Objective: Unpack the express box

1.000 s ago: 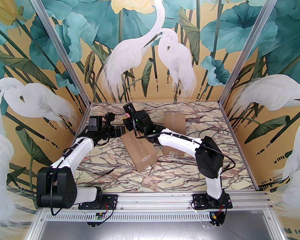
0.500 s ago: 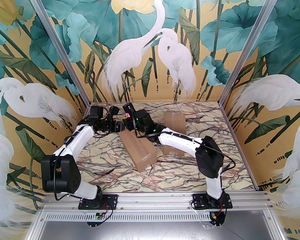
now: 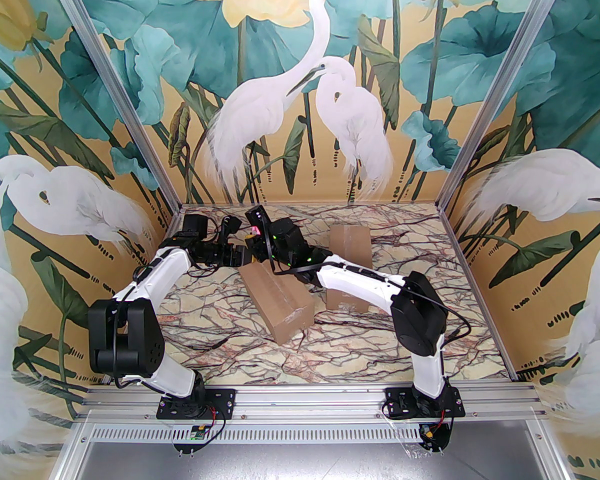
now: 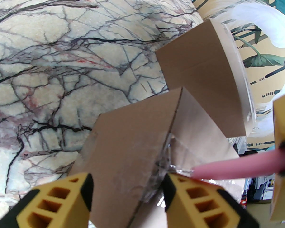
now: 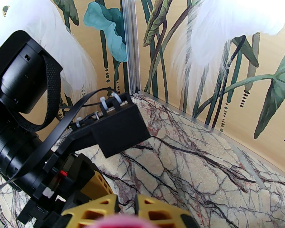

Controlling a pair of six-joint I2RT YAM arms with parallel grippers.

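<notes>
A long brown cardboard express box lies diagonally mid-table, with clear tape along its top seam. My left gripper is at its far end. In the left wrist view the yellow fingers stand apart astride that end of the box; I cannot tell whether the pads touch it. My right gripper hovers over the same end, shut on a pink tool. The tool's tip rests on the crumpled tape at the seam. The tool is a pink blur between the right fingers.
A second brown box lies behind and right of the first, partly under my right forearm; the left wrist view has it just beyond the first. Painted walls close in the marble table on three sides.
My left arm's elbow has swung right and its gripper has shifted slightly toward the back at the box's far end, with its fingers narrowing. The right arm and both boxes have stayed put.
</notes>
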